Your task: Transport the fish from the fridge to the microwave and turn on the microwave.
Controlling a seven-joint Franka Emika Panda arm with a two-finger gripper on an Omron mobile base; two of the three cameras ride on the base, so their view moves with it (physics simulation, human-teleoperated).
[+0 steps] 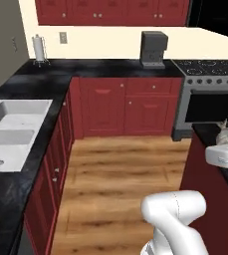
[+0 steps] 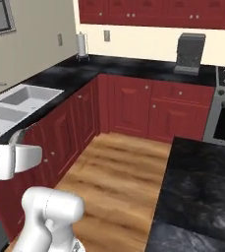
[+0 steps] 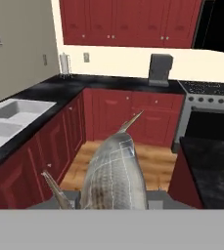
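The fish is pale grey-tan with a mottled, faintly gridded skin, darker brownish blotches low on its near flank and a lighter silvery back. Its body is plump and tapers to a thin pointed tail fin; a second slim fin sticks out low on its left side in the hand view. Its long axis runs along the line of the gripper, tail pointing away from the hand toward the far red cabinets and the dark coffee machine on the far counter.

In the left base view the fish shows at the right edge, just beyond the white hand, held in the air above the floor, left of a black counter, its tail tip raised toward the far side.

The gripper has the fish between its fingers, the jaws partly closed around the body; the fingertips themselves are hidden behind the fish.

To the left lies a white double sink; a grey oven with knobs stands at the far right, and the microwave hangs above it.
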